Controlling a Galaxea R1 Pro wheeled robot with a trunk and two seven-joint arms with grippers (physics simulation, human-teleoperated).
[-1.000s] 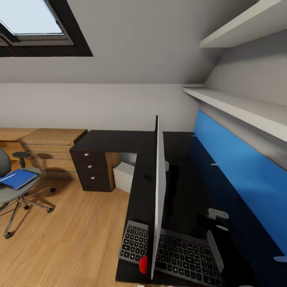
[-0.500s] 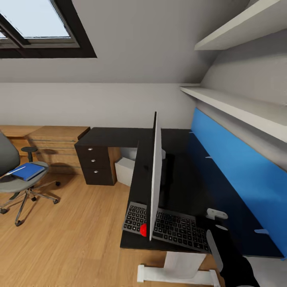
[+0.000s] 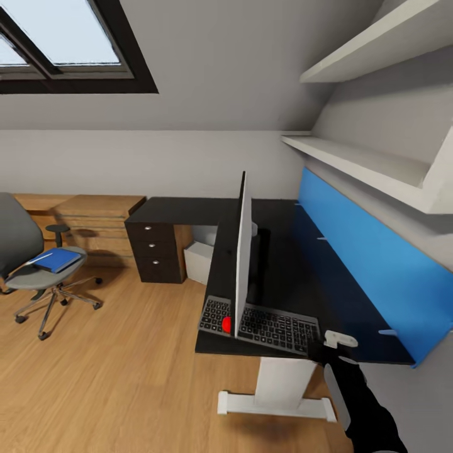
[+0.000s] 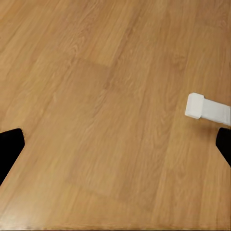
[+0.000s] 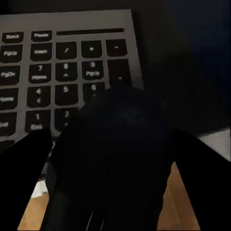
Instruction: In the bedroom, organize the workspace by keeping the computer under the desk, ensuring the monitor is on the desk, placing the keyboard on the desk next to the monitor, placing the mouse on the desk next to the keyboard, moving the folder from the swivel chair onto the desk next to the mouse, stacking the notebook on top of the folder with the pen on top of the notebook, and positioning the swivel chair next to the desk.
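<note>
Here's the glossy black desk (image 3: pixel 277 277), with the monitor (image 3: pixel 241 251) standing edge-on toward us and the keyboard (image 3: pixel 261 322) lying at its foot along the near edge. The right claw (image 5: pixel 113 159) is clamped on the mouse (image 5: pixel 115 144), a dark rounded lump sitting just beside the keyboard's number pad at the desk corner. The left claw (image 4: pixel 115 149) hangs over bare wooden floor (image 4: pixel 96 96), fingers spread wide, the white desk foot (image 4: pixel 207 109) just beside it. Over on the far side, the swivel chair (image 3: pixel 31 264) stands well apart from the desk, the blue folder (image 3: pixel 58 258) lying on its seat. The computer (image 3: pixel 200 261) sits tucked under the desk beside the drawer unit (image 3: pixel 157 255).
</note>
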